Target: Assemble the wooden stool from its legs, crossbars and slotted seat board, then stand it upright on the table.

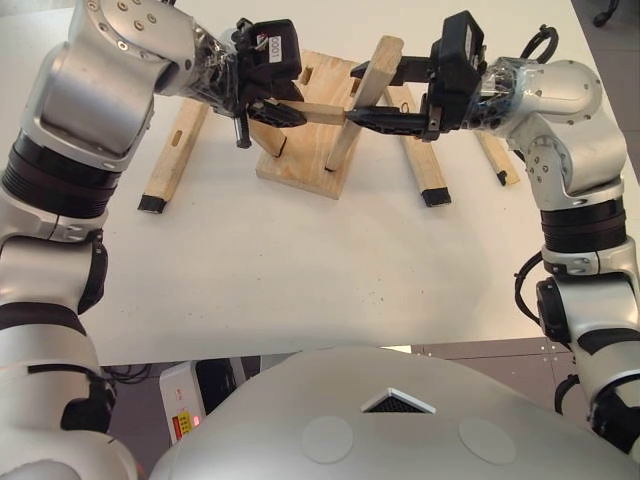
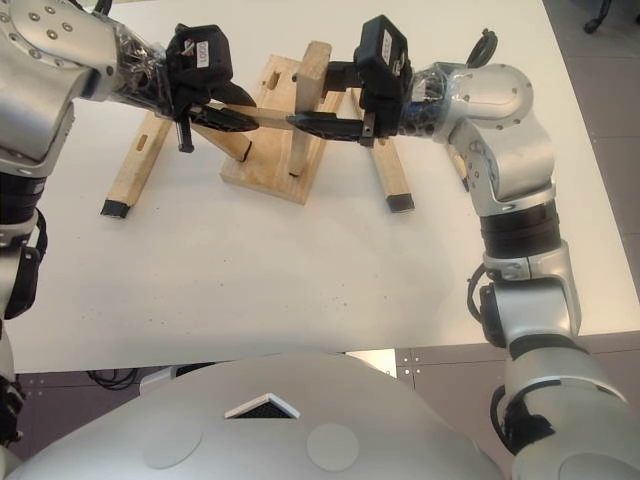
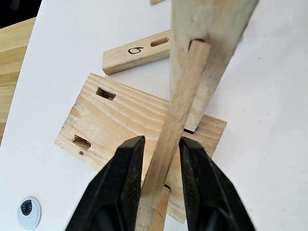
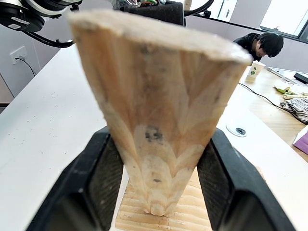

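**Crossbar meets leg**

The left end effector (image 1: 285,112) grips a crossbar (image 1: 320,112), whose tip sits at a hole in the leg (image 1: 347,140). The right end effector (image 1: 375,95) clamps this leg, which stands on the seat board (image 1: 300,170) on the counter (image 1: 300,270).

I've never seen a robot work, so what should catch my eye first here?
At the centre, the left hand holds a thin crossbar with its tip at a slot in a leg, which the right hand grips standing on the seat board. On either side, spare legs lie flat.
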Tool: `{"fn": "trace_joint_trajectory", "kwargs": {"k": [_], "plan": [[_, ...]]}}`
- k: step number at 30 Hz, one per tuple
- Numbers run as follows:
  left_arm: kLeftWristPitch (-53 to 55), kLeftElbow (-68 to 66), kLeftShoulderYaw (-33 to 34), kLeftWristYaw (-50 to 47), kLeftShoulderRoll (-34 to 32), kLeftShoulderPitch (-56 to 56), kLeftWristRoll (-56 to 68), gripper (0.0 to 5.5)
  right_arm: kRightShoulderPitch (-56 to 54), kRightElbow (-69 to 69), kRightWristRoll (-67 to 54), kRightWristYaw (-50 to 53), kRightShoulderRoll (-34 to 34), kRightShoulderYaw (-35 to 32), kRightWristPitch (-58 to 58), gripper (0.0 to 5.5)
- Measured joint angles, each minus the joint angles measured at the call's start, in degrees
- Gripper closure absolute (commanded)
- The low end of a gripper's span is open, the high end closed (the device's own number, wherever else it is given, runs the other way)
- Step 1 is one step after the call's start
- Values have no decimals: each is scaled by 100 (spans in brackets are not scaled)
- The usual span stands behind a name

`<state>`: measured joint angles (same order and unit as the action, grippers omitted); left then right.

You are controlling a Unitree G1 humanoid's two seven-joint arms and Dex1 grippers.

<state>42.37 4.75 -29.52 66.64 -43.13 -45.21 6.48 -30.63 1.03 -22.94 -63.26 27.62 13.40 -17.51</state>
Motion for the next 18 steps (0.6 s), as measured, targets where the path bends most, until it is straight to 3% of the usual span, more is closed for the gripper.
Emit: {"fn": "trace_joint_trajectory", "kwargs": {"k": [12, 18], "plan": [[425, 465, -84, -138, -105, 178, -253, 450, -45, 52, 123, 269, -236, 223, 20, 346], [406, 466, -721, 167, -232, -36, -724, 476, -146, -95, 120, 324, -355, 439, -115, 346]]}}
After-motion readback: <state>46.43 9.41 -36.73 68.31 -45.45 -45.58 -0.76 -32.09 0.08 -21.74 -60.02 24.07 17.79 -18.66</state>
